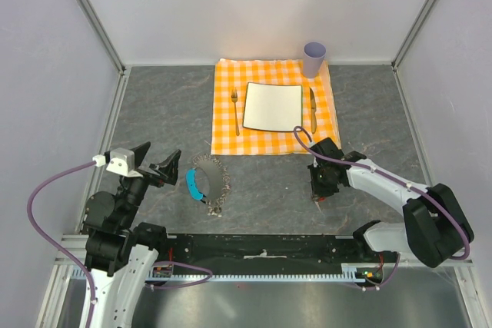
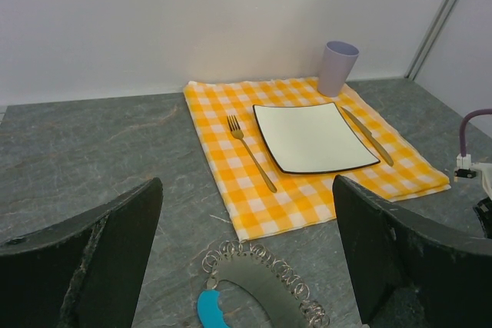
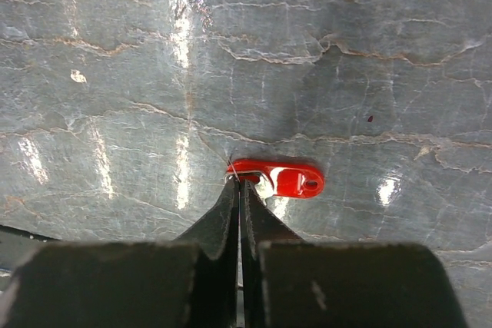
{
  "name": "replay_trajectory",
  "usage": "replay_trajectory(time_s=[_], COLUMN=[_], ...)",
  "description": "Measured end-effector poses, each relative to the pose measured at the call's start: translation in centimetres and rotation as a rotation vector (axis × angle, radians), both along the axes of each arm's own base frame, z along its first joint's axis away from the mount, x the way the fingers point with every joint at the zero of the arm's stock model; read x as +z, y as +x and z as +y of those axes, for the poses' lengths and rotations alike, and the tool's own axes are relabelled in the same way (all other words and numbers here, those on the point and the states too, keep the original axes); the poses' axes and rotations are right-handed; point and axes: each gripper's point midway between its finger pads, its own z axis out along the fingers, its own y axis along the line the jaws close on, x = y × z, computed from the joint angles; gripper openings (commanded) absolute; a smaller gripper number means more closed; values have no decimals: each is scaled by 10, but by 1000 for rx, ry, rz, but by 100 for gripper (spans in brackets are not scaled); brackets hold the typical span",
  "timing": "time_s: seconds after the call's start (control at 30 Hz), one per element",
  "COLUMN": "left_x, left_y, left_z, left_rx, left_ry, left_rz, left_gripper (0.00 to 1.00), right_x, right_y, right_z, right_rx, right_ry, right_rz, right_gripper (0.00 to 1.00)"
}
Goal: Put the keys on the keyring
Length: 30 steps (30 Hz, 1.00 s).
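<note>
Keys in view come to just one: a small red key [image 3: 280, 178] lying flat on the grey stone-patterned table [image 1: 154, 105], its head with a small hole pointing away to the right in the right wrist view. The right gripper [image 3: 240, 183] stands over it, pointing down at the table, with its two fingers drawn together so that only a thin slit shows between them. The fingertips meet the near-left end of the key (whether they actually pinch it or merely touch it cannot be told).

The keyring [image 1: 209, 182], a curved run of small silvery links with a bright blue tab [image 1: 194, 183] at its side, lies on the table well to the left of the key, just in front of the left gripper [image 2: 246, 188]. That gripper is spread wide, holding nothing, its fingers to the left of the ring and high above the table.

Further back lies an orange-checked cloth [image 1: 227, 124] bearing a square white plate [image 1: 273, 107], a fork [image 1: 235, 110] to its left, a knife [image 1: 313, 109] to its right and a pale purple cup [image 1: 314, 57] at the far right corner.
</note>
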Motion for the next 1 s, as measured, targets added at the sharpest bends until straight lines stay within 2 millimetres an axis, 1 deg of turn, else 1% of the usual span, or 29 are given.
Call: replay_trajectory(time_s=[0.2,0.27,0.33,0.4,0.47,0.53,0.63,0.73,0.77,0.87,1.0], left_x=[0,0,0,0,-1,-2,-6,-17,-22,-37,-52], left_y=[0,0,0,0,0,1,6,15,20,32,46], left_z=[0,0,0,0,-1,-1,-3,-8,-10,-16,-20], left_rx=[0,0,0,-1,-3,-5,-9,-28,-36,-53,-61], left_ry=[0,0,0,0,1,2,8,21,27,44,61], left_rz=[0,0,0,0,2,8,31,88,114,203,316], left_gripper=[98,97,97,96,96,96,96,96,98,100,99], right_x=[4,9,19,33,52,73,102,128,138,162,184], right_y=[2,5,12,21,33,45,56,61,62,61,56], right_z=[2,4,9,15,24,34,46,58,63,76,85], right_rx=[21,46,79,110,151,206,301,383,407,482,551], right_ry=[11,26,50,81,123,168,222,278,303,363,410], right_rz=[-23,-57,-111,-177,-269,-378,-530,-653,-693,-794,-886], right_gripper=[0,0,0,0,0,0,0,0,0,0,0])
